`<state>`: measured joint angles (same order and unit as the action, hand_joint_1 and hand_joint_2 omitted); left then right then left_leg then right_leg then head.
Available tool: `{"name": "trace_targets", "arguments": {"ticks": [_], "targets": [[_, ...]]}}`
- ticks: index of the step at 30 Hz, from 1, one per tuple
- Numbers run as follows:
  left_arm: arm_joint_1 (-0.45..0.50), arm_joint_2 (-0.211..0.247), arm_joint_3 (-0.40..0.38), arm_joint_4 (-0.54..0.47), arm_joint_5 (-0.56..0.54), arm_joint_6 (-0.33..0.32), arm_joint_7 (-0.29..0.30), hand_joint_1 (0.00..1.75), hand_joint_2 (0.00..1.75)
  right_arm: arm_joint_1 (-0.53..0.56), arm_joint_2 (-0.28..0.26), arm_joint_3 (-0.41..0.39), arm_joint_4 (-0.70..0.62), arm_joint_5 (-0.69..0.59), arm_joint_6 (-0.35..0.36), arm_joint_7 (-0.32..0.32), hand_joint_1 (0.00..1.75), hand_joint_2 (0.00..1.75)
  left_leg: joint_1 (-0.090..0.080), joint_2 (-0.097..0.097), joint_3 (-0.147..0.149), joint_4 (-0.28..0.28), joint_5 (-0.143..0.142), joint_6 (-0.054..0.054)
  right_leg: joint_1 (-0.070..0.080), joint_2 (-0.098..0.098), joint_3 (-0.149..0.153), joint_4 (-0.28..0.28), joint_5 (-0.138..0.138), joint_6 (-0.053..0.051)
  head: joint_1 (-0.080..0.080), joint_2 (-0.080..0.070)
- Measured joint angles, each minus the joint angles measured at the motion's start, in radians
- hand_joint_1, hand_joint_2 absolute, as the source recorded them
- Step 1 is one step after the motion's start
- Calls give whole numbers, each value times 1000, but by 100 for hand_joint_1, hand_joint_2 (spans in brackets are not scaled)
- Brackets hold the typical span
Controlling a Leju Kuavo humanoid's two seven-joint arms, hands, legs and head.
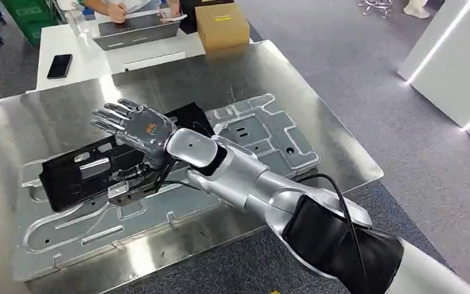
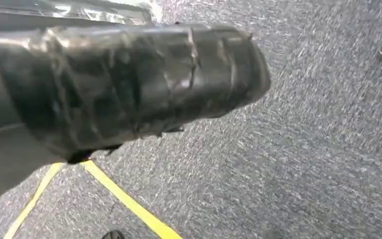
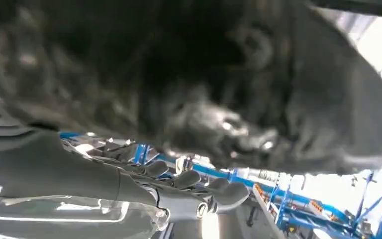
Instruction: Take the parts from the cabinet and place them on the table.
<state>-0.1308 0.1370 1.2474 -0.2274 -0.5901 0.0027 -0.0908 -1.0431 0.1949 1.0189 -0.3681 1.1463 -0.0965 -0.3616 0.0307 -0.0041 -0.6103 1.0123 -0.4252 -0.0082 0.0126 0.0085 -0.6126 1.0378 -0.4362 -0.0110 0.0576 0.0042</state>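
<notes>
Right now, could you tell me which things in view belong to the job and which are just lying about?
Job: black part, silver metal panel, steel table, right hand spread above the part.
Lying about: cardboard box, phone, laptop.

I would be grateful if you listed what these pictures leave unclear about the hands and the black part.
1. Head view: the right hand and wrist cover the middle of the black part, so contact underneath is hidden.
2. Right wrist view: a blurred dark mass covers most of the frame; the fingers show no clear grip.
3. Left wrist view: a blurred dark taped shape blocks the hand's state.
</notes>
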Motion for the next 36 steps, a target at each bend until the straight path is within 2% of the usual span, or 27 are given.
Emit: {"name": "trace_targets", "arguments": {"ticks": [1, 3, 4, 5, 6, 7, 9, 10, 12, 14, 15, 16, 18, 19, 20, 21, 22, 23, 24, 25, 26, 30, 31, 32, 34, 35, 36], "targets": [[0, 0, 0, 0, 0, -2, 0, 0, 0, 0, -3, 0, 0, 0, 0, 0, 0, 0, -3, 0, -2, -1, 4, 6, -3, -3, -17, 37, -37, 4, 2, 0], [-1, 0, 0, 0, 0, -2, 2, 0, 0, 2, -7, 0, 1, 0, 0, 2, 0, 0, -8, 1, -10, 0, 8, 14, -5, -3, -72, 179, -120, 6, 2, 0], [0, -1, 0, 0, -1, -2, 4, 0, 0, 7, -8, 0, 2, 0, 0, 3, 0, 0, -10, 1, -15, 0, 11, 18, -4, -3, -103, 256, -152, 5, 3, 0], [0, -2, 0, 0, -3, -2, 8, 0, 0, 15, -12, 0, 3, 1, 0, 3, 0, 0, -12, 1, -20, 0, 14, 21, -4, -3, -120, 301, -162, 4, 2, 0], [0, -2, 0, 1, -4, -2, 11, 0, 0, 22, -16, 0, 5, 1, 0, 4, 0, 0, -15, 1, -23, 0, 17, 23, -4, -3, -111, 291, -147, 0, 3, 0], [1, -2, 0, 2, -6, -1, 13, 0, 0, 28, -17, 0, 6, 1, 0, 6, 0, 0, -17, 0, -27, 1, 20, 23, -4, -3, -79, 238, -115, -5, 3, 0], [1, -4, 0, 2, -6, -1, 15, 0, 0, 28, -20, 0, 6, 2, -1, 11, 0, 0, -18, -1, -31, 1, 26, 19, 2, -3, 20, 64, -44, -22, 2, 0], [1, -5, 0, 2, -6, -1, 15, 0, 0, 27, -21, 0, 6, 2, -1, 12, 0, 0, -18, -1, -34, 2, 30, 14, 8, -2, 48, 1, -47, -30, 2, 0], [1, -6, 0, 3, -6, 0, 16, 0, 0, 28, -21, 0, 6, 2, -2, 12, 0, 0, -19, -1, -41, 4, 39, 2, 12, -3, 47, -8, -35, -26, 2, 0], [1, -9, 0, 5, -6, 0, 18, 0, 0, 30, -24, 0, 7, 3, -2, 12, 0, 0, -14, 0, -42, 0, 50, -12, 17, -3, 43, -12, -22, -36, 3, 0], [2, -8, 0, 5, -6, 0, 18, 0, 0, 30, -24, 0, 7, 3, -2, 13, 0, 0, -11, -1, -49, 1, 48, -15, 6, -6, 41, -25, -7, -41, 3, 0], [3, -9, 0, 5, -6, 0, 19, 0, 0, 29, -24, 0, 7, 4, -2, 14, 0, 0, -10, 0, -64, 25, 11, -19, 7, -7, 37, -28, 4, -43, 1, 0], [1, -8, 0, 5, -8, -2, 18, 0, 0, 30, -24, 0, 7, 6, -2, 16, 0, 0, -10, 0, -110, 163, -98, -29, 6, -8, 11, -27, 23, -50, -2, 0], [1, -8, 0, 6, -9, -3, 18, 0, 0, 32, -25, 0, 7, 6, -2, 16, 0, 0, -10, 0, -134, 243, -139, -34, 6, -8, -3, -27, 32, -50, 0, 0], [2, -10, 0, 6, -9, -5, 18, 0, 0, 35, -26, 0, 7, 7, -2, 16, 0, 0, -10, 0, -142, 294, -161, -38, 6, -8, -17, -25, 42, -50, -1, 0], [2, -11, 0, 7, -10, -6, 18, 0, 0, 37, -27, 0, 7, 8, -2, 16, 0, 0, -9, 0, -128, 293, -158, -39, 6, -8, -31, -24, 51, -49, -1, 0], [2, -11, 0, 7, -10, -7, 18, 0, 0, 38, -29, 0, 7, 11, -2, 17, 0, 0, -9, 0, -87, 246, -139, -40, 6, -8, -45, -21, 59, -48, -1, 0], [1, -11, 0, 6, -10, -8, 16, 0, 0, 39, -31, 0, 7, 11, -2, 17, 0, 0, -9, 1, -34, 170, -114, -39, 6, -8, -56, -19, 67, -47, 0, 0], [0, -11, 0, 6, -10, -8, 15, 0, 0, 38, -32, 0, 7, 12, -2, 18, 0, 0, -9, 1, 42, 63, -86, -37, 5, -7, -68, -15, 75, -43, -1, 0], [-5, -11, 0, 6, -10, -8, 14, 0, 0, 37, -32, 0, 7, 12, -2, 18, 0, 0, -10, 1, 83, -14, -104, -30, 5, -8, -73, -11, 83, -38, -1, 0], [-6, -11, 0, 7, -11, -10, 14, 0, 0, 37, -34, 0, 8, 13, -2, 19, 0, 0, -20, -2, 82, -5, -91, -22, 10, -8, -74, -16, 89, -31, 0, 0], [-4, -12, 0, 7, -11, -10, 13, 0, 0, 38, -38, 0, 9, 17, -2, 19, 0, 0, -19, -1, 62, -10, -56, 12, 8, -7, -76, -21, 117, -9, 5, 0], [-6, -13, 0, 7, -11, -10, 13, 0, 0, 37, -40, 0, 9, 18, -2, 20, 0, 0, -15, 7, 61, -14, -40, 19, 4, -4, -88, -1, 84, -4, 3, 0], [-7, -14, 0, 7, -11, -10, 12, 0, 0, 37, -42, 0, 10, 18, -2, 21, 0, 0, -16, 6, 47, -17, -29, 26, 4, -5, -103, 41, 24, 1, 11, 0], [-7, -15, 0, 7, -11, -10, 12, 0, 0, 37, -45, 0, 10, 19, -2, 21, 0, 0, -17, 8, 13, -16, -3, 32, -3, -5, -143, 195, -102, 8, 14, 0], [-7, -15, 0, 7, -11, -10, 11, 0, 0, 38, -46, 0, 10, 19, -2, 21, 0, 0, -17, 8, -3, -15, 9, 31, -6, -5, -155, 263, -134, 11, 13, 0], [-7, -16, 0, 7, -11, -10, 9, 0, 0, 40, -47, 0, 11, 19, -2, 21, 0, 0, -17, 8, -22, -15, 22, 29, -8, -5, -150, 305, -129, 13, 14, 0]]}}
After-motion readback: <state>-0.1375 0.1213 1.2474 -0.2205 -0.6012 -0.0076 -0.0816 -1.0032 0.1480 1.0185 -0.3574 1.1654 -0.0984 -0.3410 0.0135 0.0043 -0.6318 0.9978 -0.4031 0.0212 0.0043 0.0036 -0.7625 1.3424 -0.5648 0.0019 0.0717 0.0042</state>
